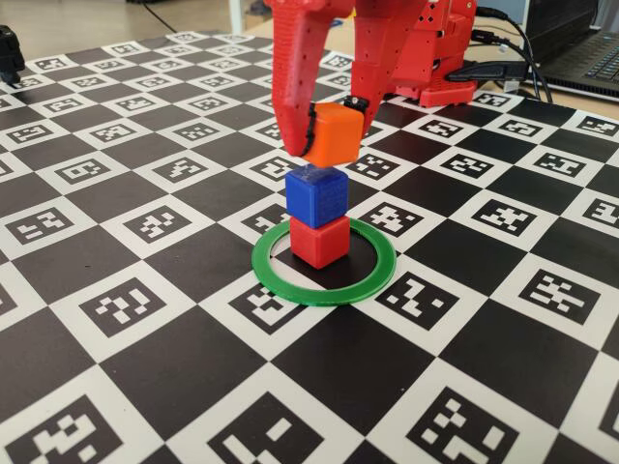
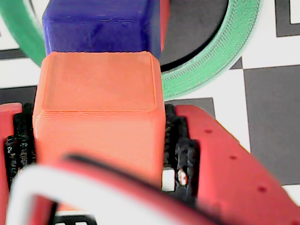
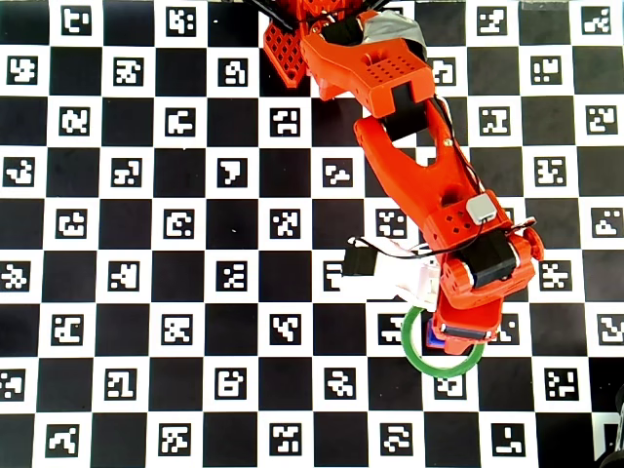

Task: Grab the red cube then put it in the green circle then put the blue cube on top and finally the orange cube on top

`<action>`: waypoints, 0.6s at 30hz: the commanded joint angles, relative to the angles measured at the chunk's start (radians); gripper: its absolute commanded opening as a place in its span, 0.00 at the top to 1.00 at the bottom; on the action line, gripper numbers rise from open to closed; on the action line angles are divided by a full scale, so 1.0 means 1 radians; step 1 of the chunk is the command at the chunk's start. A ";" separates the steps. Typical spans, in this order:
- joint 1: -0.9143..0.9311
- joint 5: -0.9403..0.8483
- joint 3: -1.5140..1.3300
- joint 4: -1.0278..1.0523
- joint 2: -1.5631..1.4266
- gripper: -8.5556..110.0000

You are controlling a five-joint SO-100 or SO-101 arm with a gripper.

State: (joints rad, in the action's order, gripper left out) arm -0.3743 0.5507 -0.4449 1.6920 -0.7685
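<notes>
Checkerboard marker mat (image 1: pixel 145 338) fills all three views, laptop (image 1: pixel 580 43) at upper right of the fixed view. Red arm (image 3: pixel 409 156) runs from top centre down to lower right centre in the overhead view, hiding most of the stack there. Green circle (image 1: pixel 324 261) lies flat at frame centre of the fixed view; in the overhead view it shows as an arc (image 3: pixel 417 353) poking out under the wrist. Gripper (image 1: pixel 327 135) sits just above frame centre of the fixed view, pinching the orange cube (image 1: pixel 336 133) between its pads, jaws tight on both sides in the wrist view too (image 2: pixel 98 126). Red cube (image 1: pixel 319 240) rests inside the ring, a bit toward the ring's left side, done. Blue cube (image 1: pixel 316 196) sits on the red one, roughly squared up, done. Orange cube is held just above the blue cube and offset slightly right and tilted, fixed view; contact with the blue top can't be told, looks like a thin gap or barely touching. Left, by my read: line orange up over blue, lower, let go, back off without knocking the tower. Two of three placements finished, last one mid-way.
</notes>
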 commanded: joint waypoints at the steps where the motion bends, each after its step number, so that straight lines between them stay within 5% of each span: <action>1: 0.017 -0.008 0.087 -0.006 -0.028 0.90; 18: 0.011 -0.029 0.084 0.000 -0.014 0.90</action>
State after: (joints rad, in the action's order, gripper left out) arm -0.3620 0.5216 -0.4449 1.6920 -0.7394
